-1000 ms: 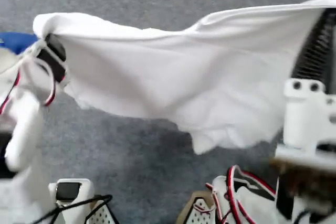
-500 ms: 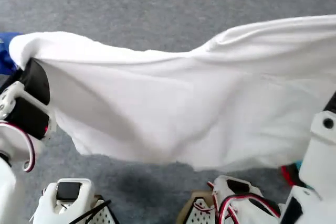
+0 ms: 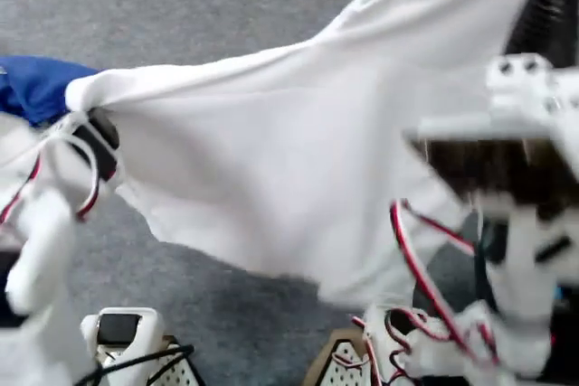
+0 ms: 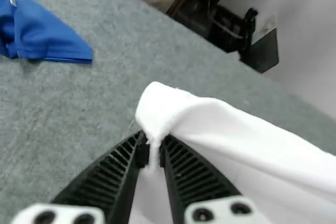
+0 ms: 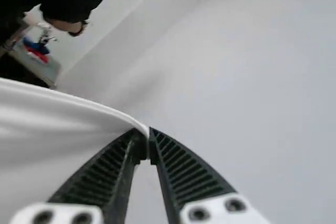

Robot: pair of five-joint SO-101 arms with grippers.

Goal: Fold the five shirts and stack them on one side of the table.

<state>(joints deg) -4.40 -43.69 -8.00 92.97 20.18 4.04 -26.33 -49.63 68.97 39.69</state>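
Observation:
A white shirt [image 3: 308, 142] hangs stretched in the air above the grey table [image 3: 226, 6], held between both arms. My left gripper [image 3: 86, 110] is shut on its left corner; in the left wrist view the gripper [image 4: 149, 153] pinches a bunched white fold [image 4: 168, 106]. My right gripper [image 5: 143, 148] is shut on the shirt's hem [image 5: 68, 108], raised high at the right, with its arm [image 3: 516, 124] in front of the cloth. A blue shirt [image 3: 36, 83] lies crumpled on the table at the far left, also as the blue shirt [image 4: 37, 30].
The arm bases [image 3: 127, 341] and red-and-white cables [image 3: 425, 268] stand at the near edge. Dark furniture [image 4: 231, 19] sits beyond the table's far side. Bare grey table shows at the back and under the hanging shirt.
The right arm has moved its end of the white shirt a little toward the table's far side, slanting the cloth that way. The left gripper has shifted slightly down, uncovering more of the blue shirt.

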